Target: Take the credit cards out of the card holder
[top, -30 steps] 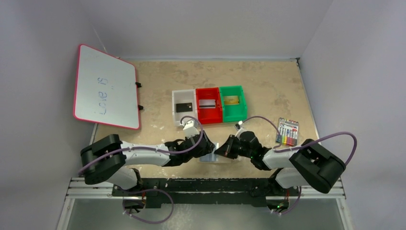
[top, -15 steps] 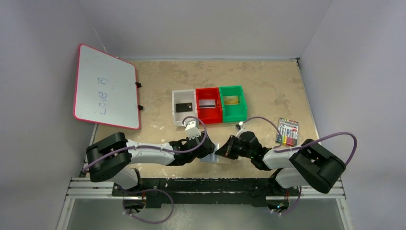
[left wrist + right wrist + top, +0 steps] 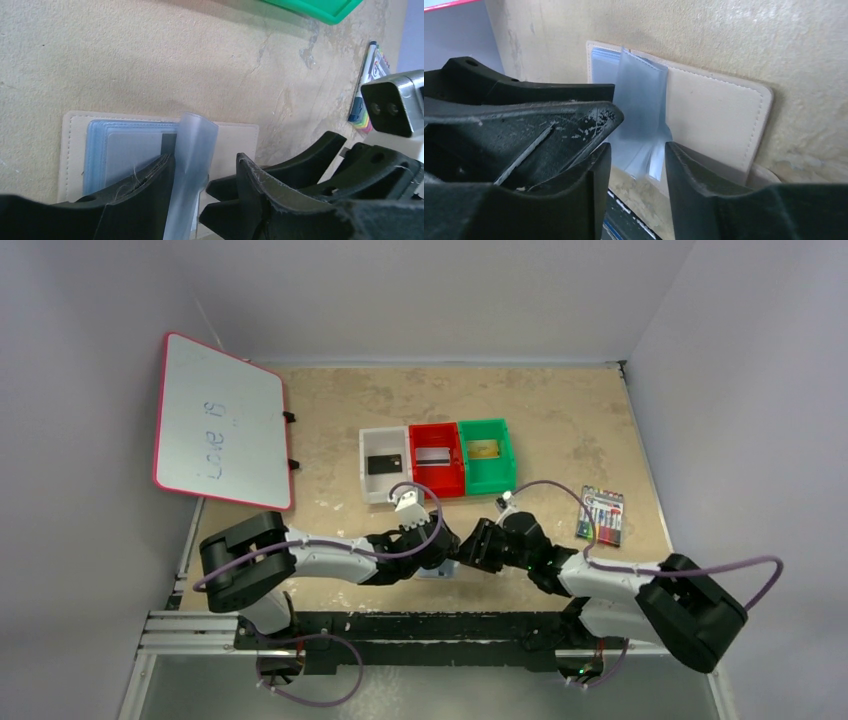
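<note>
The card holder (image 3: 240, 145) lies open near the table's front edge; the top view shows only a sliver of it (image 3: 436, 571) between the two grippers. A pale card with a dark stripe (image 3: 135, 147) sits in its left blue sleeve. One translucent sleeve page (image 3: 196, 145) stands upright; it also shows in the right wrist view (image 3: 640, 105). My left gripper (image 3: 205, 167) is open with that page between its jaws, and the left finger (image 3: 140, 195) rests on the holder's left panel. My right gripper (image 3: 638, 152) is open, its jaws on either side of the page's edge.
A white bin (image 3: 368, 478) holds a black card (image 3: 384, 464), a red bin (image 3: 438, 484) a silvery card (image 3: 432, 454), a green bin (image 3: 488, 480) a gold card (image 3: 484, 448). A marker pack (image 3: 601, 515) lies to the right. A pink-framed whiteboard (image 3: 220, 420) leans at the left.
Both arms have shifted to the right. The two grippers have closed in on each other over the holder, the left one moving right.
</note>
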Controlling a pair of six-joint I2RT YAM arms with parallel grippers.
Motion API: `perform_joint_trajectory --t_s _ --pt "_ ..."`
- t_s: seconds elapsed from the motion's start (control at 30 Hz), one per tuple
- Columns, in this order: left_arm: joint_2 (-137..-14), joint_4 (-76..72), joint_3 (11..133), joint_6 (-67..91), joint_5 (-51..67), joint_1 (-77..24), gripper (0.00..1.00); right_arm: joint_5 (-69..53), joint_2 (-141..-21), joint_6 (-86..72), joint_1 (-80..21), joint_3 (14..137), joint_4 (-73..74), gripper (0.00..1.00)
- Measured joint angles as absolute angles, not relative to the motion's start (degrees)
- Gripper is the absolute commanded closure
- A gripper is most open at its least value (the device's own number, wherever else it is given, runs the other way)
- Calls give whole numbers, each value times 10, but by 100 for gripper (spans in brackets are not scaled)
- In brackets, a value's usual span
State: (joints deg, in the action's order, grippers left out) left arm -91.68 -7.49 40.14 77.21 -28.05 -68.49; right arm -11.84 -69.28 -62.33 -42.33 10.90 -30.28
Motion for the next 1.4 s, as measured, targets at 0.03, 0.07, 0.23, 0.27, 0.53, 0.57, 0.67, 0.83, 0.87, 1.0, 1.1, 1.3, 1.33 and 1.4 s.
perform_joint_trajectory --t_s 0.03,0.07,0.23,0.27,0.53,0.57,0.67,0.83,0.87,1.0,1.1,1.3,1.33,1.4 --pt "-918 -78 401 773 -281 -683 52 -113 -678 -620 -423 112 -283 50" --pt "-919 -83 401 774 -282 -682 52 -105 -659 -616 -423 116 -256 50" --pt "-921 -103 397 774 -271 -683 52 -58 -575 -606 -423 127 -147 49" --pt "-922 -109 396 774 -267 -683 52 -46 -557 -607 -423 130 -124 49" --pt "-957 -171 395 773 -201 -685 52 94 -450 -645 -423 193 98 47" --pt "-960 -178 396 773 -192 -686 52 113 -437 -653 -423 206 122 46" --pt "-976 -198 404 770 -163 -688 52 161 -398 -675 -423 238 183 44" --pt "-997 -225 416 769 -133 -690 51 225 -316 -713 -422 253 267 42" --pt "-997 -227 417 768 -129 -690 51 233 -301 -719 -422 253 280 42" --pt "-997 -226 429 762 -123 -691 51 252 -257 -737 -422 253 316 41" --pt "-997 -225 441 755 -121 -691 50 263 -246 -744 -422 253 332 41" --pt "-1008 -232 462 754 -110 -700 50 274 -248 -753 -422 257 356 40" --pt "-1015 -234 465 754 -106 -702 50 275 -249 -754 -422 258 358 40" --pt "-1031 -243 467 754 -97 -705 50 276 -253 -754 -422 260 359 40"
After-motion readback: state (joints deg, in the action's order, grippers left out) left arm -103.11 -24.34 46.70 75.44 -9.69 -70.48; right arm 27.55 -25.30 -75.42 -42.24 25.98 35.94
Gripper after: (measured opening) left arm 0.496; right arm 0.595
